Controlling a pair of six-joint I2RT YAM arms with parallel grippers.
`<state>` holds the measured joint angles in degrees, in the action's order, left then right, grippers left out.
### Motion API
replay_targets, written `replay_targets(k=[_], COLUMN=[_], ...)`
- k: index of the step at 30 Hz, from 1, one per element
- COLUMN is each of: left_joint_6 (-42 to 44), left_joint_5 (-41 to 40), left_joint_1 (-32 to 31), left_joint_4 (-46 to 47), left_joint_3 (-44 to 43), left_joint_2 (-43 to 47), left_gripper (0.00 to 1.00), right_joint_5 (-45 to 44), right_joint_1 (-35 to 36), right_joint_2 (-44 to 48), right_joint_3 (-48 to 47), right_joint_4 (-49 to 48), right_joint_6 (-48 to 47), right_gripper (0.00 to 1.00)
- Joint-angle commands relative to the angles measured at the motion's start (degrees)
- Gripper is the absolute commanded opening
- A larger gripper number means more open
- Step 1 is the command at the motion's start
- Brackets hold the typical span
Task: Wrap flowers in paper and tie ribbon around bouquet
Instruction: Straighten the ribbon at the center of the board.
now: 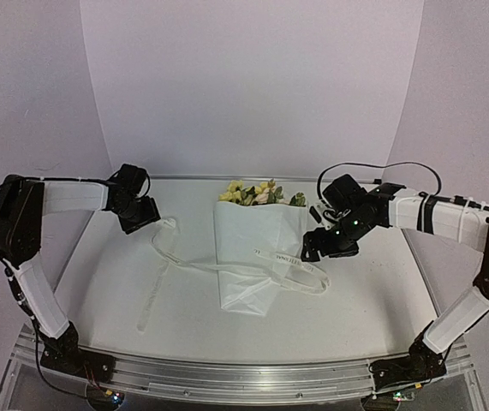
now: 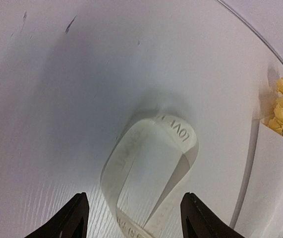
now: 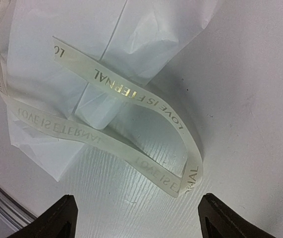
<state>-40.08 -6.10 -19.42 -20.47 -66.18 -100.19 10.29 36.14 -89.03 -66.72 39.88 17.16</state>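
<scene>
**Left gripper**: hangs over the table at 9 o'clock from the bouquet, well apart from it. Fingers spread wide, nothing pinched. In the left wrist view the gripper sits above a curled loop of the ribbon. The loop rests on the table and trails down between the two fingertips (contact at the frame edge cannot be told).

**Ribbon**: runs from that loop at 9 o'clock, lies across the front of the cone, and doubles back in a second loop on its 3 o'clock side.

**Bouquet**: flat on the table, mid-table. The flowers show at the 12 o'clock end and the narrow end of the paper points to 6 o'clock.

**Right gripper**: at 3 o'clock from the cone, just beside its edge. Fingers set wide, holding nothing. In the right wrist view the gripper faces the ribbon, lettered "LOVE IS ETERNAL", whose bend lies just ahead of the fingertips. The paper is at 10 o'clock.
</scene>
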Motion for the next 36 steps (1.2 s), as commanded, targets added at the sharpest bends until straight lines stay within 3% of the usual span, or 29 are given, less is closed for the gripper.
replay_targets(k=[1, 4, 8, 25, 29, 36], left_joint_6=[16.3, 19.6, 16.4, 13.7, 13.8, 14.3], left_joint_5=[1.5, 8.5, 14.7, 10.3, 9.4, 9.5], left_joint_1=[1.4, 1.3, 0.0, -4.4, -4.7, -4.7], left_joint_4=[-0.4, -2.5, -3.4, -5.3, -5.6, -5.6], left_joint_3=[-12.4, -16.9, -17.7, -20.8, -21.0, -20.9], left_joint_2=[-7.5, -10.7, -12.5, -21.3, -22.1, -22.2], left_gripper=[0.62, 0.58, 0.53, 0.52, 0.48, 0.30], right_joint_5=[2.0, 1.6, 0.9, 2.8, 5.1, 4.8], right_joint_1=[-1.9, -2.4, -2.9, -4.9, -5.4, -6.3], right_joint_2=[-0.1, 0.6, 1.0, -1.7, -5.2, -11.2], right_joint_3=[1.4, 2.4, 3.4, 4.5, 3.1, -0.3], right_joint_4=[-2.8, -3.1, -3.7, -8.3, -9.9, -10.3], right_joint_6=[0.4, 0.4, 0.2, 0.4, -1.1, -6.3], right_gripper=[0.87, 0.86, 0.86, 0.87, 0.87, 0.86])
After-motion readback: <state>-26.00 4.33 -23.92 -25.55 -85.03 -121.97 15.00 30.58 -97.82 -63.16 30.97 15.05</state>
